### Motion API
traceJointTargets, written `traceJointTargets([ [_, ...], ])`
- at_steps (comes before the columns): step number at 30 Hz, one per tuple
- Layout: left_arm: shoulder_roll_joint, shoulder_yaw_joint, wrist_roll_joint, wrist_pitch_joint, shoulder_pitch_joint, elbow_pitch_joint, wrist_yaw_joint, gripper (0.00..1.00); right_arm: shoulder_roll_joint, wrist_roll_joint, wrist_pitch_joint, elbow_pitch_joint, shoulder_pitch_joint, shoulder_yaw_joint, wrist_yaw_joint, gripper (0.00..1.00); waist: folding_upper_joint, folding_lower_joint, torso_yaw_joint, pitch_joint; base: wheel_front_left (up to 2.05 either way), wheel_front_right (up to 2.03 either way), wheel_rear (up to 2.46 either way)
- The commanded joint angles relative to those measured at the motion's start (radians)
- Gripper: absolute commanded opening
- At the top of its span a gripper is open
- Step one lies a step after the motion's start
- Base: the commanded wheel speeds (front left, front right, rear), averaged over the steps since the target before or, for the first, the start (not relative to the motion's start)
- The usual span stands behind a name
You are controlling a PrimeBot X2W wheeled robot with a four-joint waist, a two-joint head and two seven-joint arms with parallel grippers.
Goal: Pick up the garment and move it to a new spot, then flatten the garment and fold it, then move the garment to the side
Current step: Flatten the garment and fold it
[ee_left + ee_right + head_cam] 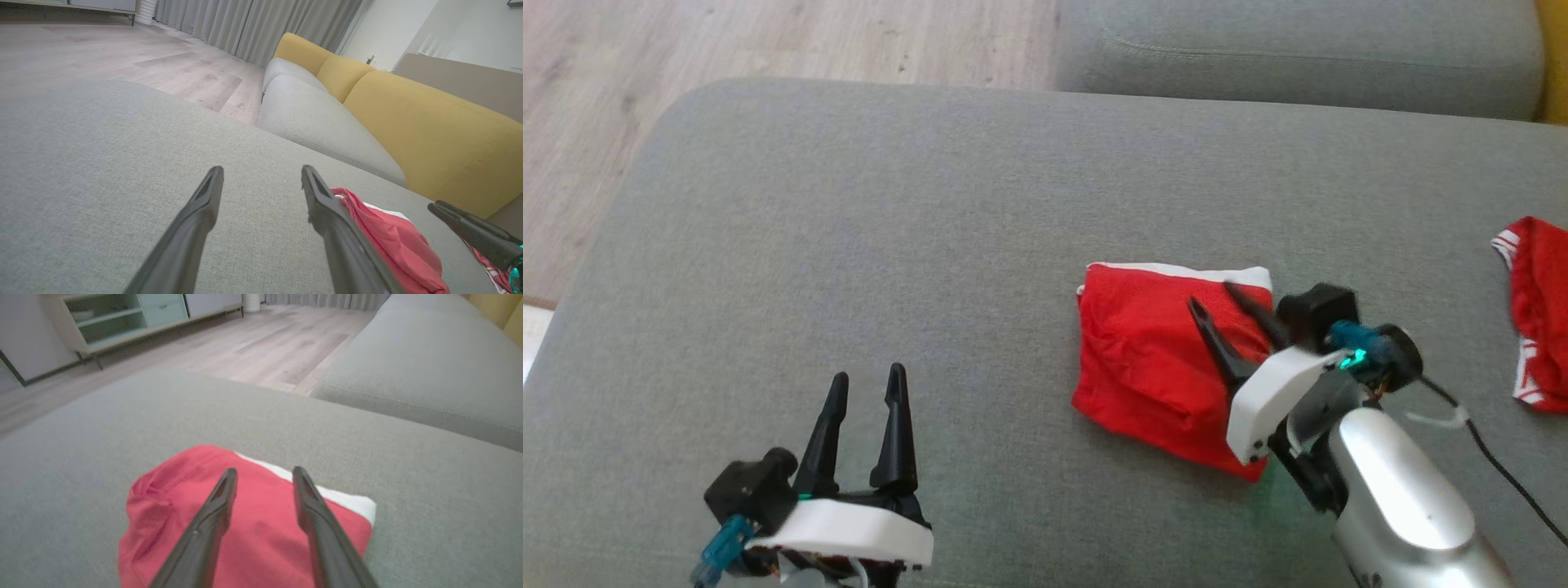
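The folded red garment [1147, 359] lies on the grey sofa cushion [849, 220], towards the robot's right, its white band along the far edge; the right gripper [1214, 296] hangs over the garment's right half, its two dark fingers spread with nothing caught between them; whether the tips touch the cloth I cannot tell; the left gripper [867, 376] is low at the near left over bare cushion, well apart from the garment, fingers spread wide and empty; a second red piece [1535, 318] with white trim lies at the far right; beyond are a wooden floor [727, 49] and a yellow backrest [429, 134].
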Motion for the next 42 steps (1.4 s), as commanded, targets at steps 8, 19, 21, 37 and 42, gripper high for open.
traceJointTargets([
  [8,0.006,0.044,0.004,-0.011,-0.046,-0.019,-0.006,1.0,0.009,-0.029,-0.009,0.092,-0.028,0.13,0.003,0.0,0.0,0.0,0.042,0.01,0.0,0.0,0.0],
  [19,0.002,0.044,0.004,-0.014,-0.051,-0.016,-0.006,1.0,0.061,0.049,-0.049,0.199,-0.113,0.338,0.003,0.0,0.0,0.0,0.057,0.016,0.0,0.0,0.0],
  [21,0.001,0.044,0.004,-0.015,-0.051,-0.014,-0.007,1.0,0.065,0.07,-0.054,0.216,-0.123,0.379,0.003,0.0,0.0,0.0,0.056,0.016,0.0,0.0,0.0],
  [37,0.008,0.058,0.017,-0.022,-0.037,0.003,-0.005,1.0,0.06,0.139,-0.261,0.161,-0.145,0.286,0.003,1.0,0.0,0.0,-0.041,-0.039,0.0,0.0,0.0],
  [42,0.014,0.052,0.038,-0.024,-0.031,0.021,0.008,1.0,0.059,0.091,-0.271,0.127,-0.072,0.132,0.003,1.0,0.0,0.0,-0.081,-0.075,0.0,0.0,0.0],
])
